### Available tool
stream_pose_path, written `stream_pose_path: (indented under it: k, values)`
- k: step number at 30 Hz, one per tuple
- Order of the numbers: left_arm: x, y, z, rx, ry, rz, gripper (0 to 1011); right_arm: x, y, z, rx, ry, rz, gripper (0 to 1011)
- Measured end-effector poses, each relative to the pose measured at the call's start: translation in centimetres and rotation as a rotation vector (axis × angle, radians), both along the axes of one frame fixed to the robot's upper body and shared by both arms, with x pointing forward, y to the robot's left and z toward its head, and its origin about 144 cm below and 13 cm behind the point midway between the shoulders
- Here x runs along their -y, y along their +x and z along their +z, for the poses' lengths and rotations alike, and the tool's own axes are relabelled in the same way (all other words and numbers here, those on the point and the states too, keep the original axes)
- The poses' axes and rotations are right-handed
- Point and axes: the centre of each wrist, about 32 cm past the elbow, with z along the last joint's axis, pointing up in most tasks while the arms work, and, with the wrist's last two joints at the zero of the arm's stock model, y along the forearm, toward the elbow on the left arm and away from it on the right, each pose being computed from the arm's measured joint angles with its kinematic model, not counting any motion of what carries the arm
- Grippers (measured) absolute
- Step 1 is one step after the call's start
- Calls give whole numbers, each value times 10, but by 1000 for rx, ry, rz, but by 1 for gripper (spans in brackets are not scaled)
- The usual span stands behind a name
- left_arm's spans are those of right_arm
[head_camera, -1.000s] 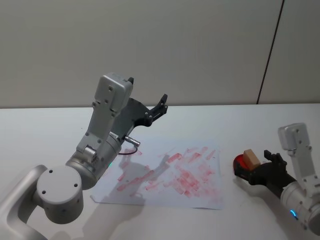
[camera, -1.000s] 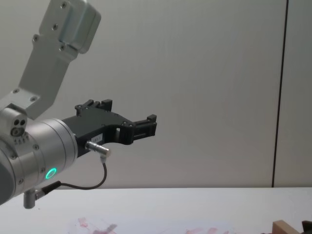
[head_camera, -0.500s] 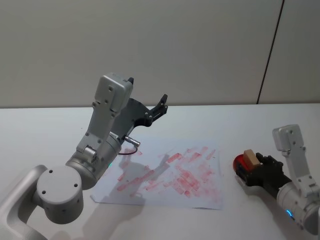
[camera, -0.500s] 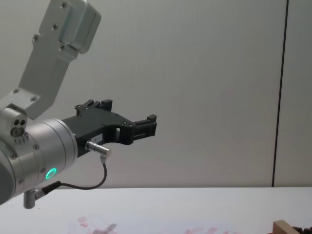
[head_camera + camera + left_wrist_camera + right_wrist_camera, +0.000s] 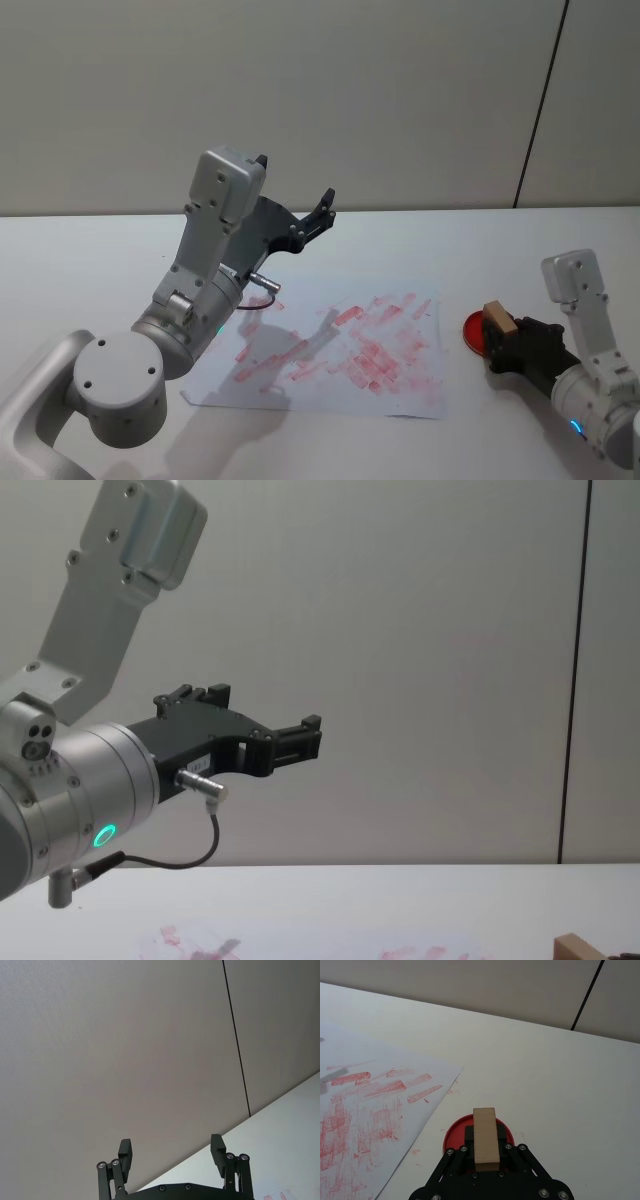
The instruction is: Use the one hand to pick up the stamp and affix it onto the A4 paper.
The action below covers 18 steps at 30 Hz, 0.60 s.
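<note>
One pale tan wooden stamp (image 5: 497, 318); one red-smudged white A4 paper (image 5: 330, 350); one round red pad (image 5: 472, 330); two black grippers: left gripper (image 5: 295, 180), right gripper (image 5: 500, 335).

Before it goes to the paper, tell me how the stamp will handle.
The stamp looks like wood: probably stiff and light. Its flat sides sit between the fingers of the right gripper, so it shouldn't roll. It sticks out past the fingers, so an off-square press on the A4 paper might tilt it.

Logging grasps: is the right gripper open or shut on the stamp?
Shut: the right gripper clamps the stamp from both sides over a red pad.
</note>
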Motion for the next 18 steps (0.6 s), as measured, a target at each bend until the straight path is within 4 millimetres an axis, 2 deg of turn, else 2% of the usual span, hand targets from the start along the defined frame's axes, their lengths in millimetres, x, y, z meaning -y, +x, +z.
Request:
stream_pose_path:
  k: [11, 18]
  values:
    - [0, 0, 0, 0, 0, 0, 1001, 0, 0, 1, 12, 3, 4, 219]
    - [0, 0, 0, 0, 0, 0, 1001, 0, 1, 11, 70, 21, 27, 219]
